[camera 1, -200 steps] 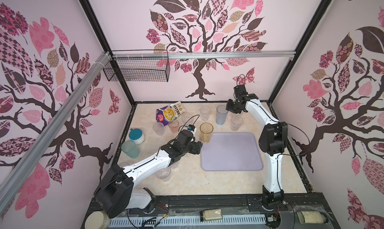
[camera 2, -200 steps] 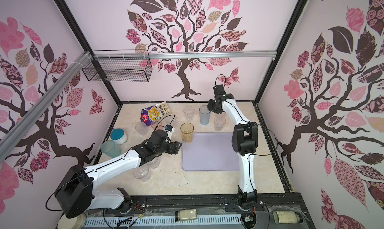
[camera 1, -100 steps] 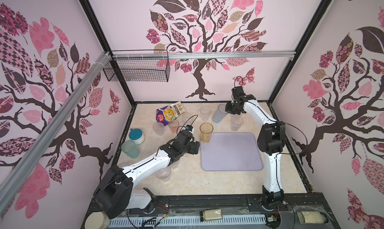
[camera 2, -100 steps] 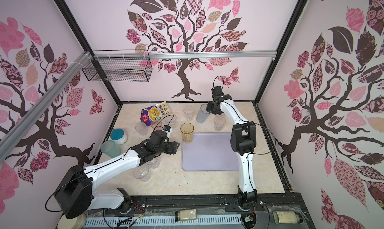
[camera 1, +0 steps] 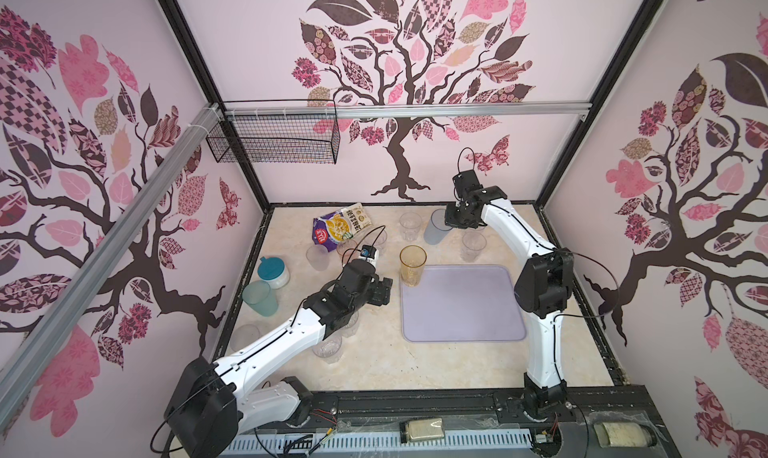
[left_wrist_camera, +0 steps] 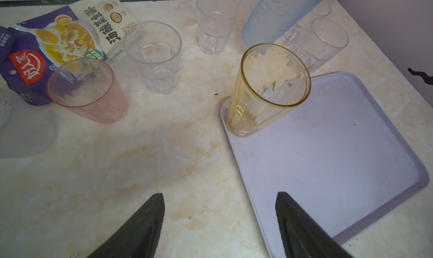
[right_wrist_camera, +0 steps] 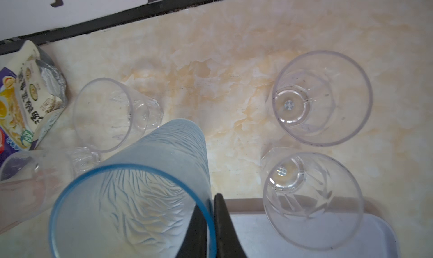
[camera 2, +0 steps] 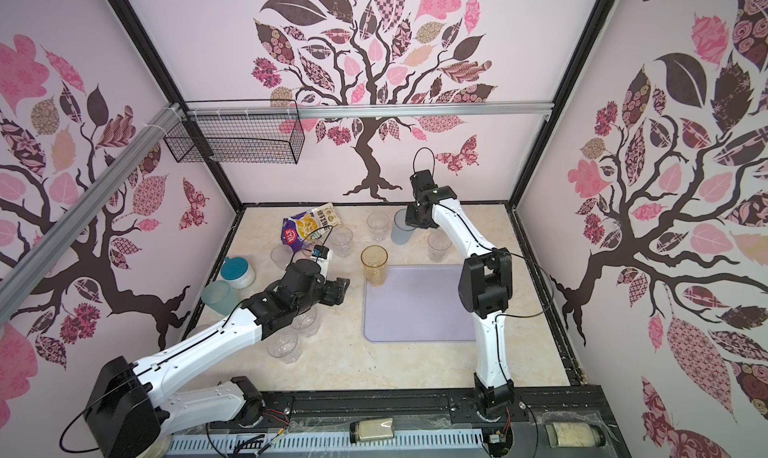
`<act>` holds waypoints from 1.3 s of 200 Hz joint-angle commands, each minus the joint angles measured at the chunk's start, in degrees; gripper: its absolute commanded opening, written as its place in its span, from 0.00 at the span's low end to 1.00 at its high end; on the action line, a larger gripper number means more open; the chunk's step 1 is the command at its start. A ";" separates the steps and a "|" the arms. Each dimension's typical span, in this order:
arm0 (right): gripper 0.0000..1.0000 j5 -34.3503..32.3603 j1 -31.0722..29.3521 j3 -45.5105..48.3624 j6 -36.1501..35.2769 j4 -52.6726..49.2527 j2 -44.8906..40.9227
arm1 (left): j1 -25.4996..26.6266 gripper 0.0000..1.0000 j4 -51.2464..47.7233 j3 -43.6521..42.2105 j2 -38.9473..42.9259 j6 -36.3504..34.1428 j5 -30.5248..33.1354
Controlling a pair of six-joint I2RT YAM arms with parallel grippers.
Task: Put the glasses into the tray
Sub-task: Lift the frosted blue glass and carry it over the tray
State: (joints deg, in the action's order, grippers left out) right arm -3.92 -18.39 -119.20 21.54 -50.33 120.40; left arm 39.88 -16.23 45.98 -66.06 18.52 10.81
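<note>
The marbled beige worktop (camera 1: pixel 415 364) carries the pale-lavender tray (camera 1: pixel 461 306) right of centre, and most of the glasses stand outside it to the left and far side.

The left arm (camera 1: pixel 282 339) stretches low and diagonally from its near-left base toward the middle, its forearm passing over two short clear tumblers (camera 1: pixel 328 347). Its wrist points at the tray's left edge. The left claw (left_wrist_camera: pixel 220 196) holds nothing; its two dark fingers (left_wrist_camera: pixel 150 212) are spread wide over bare worktop and the tray's left rim.

The right arm (camera 1: pixel 544 335) rises from the near-right base along the tray's right side. It bends at an elbow (camera 1: pixel 544 281) beside the tray's far-right corner and reaches to the far side with the wrist turned down. The right claw (right_wrist_camera: pixel 209 205) is clamped on the rim of the tall blue tumbler (camera 1: pixel 434 229), one finger inside the wall and one outside. That tumbler leans, beyond the tray's far edge; whether its base touches the worktop I cannot tell.

The tall amber tumbler (camera 1: pixel 412 264) stands upright in the tray's far-left corner. A teal tumbler (camera 1: pixel 259 298) stands at the left edge, just beside a white jar with a teal lid (camera 1: pixel 272 271). A small pink tumbler (left_wrist_camera: pixel 89 92) stands against a snack bag (camera 1: pixel 340 227).
</note>
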 commanded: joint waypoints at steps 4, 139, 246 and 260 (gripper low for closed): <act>0.00 -3.09 -1.90 0.62 -1.79 -3.15 -10.09 | -0.15 0.78 -1.92 2.33 3.41 -2.55 2.53; 0.00 -7.66 -10.23 34.10 -4.77 -9.21 -36.76 | 0.66 0.77 -6.89 -3.12 14.53 -6.79 4.16; 0.00 -7.32 -24.53 42.22 1.77 -9.03 -34.57 | 4.60 0.77 -5.09 -5.37 10.89 -2.01 7.60; 0.00 -6.41 -25.06 41.29 2.01 -7.44 -32.14 | 4.59 0.77 -5.13 -5.70 10.96 -1.85 8.33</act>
State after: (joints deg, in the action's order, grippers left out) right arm -11.18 -42.15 -75.07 21.50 -60.77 84.25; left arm 44.31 -22.72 41.87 -55.20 15.51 17.30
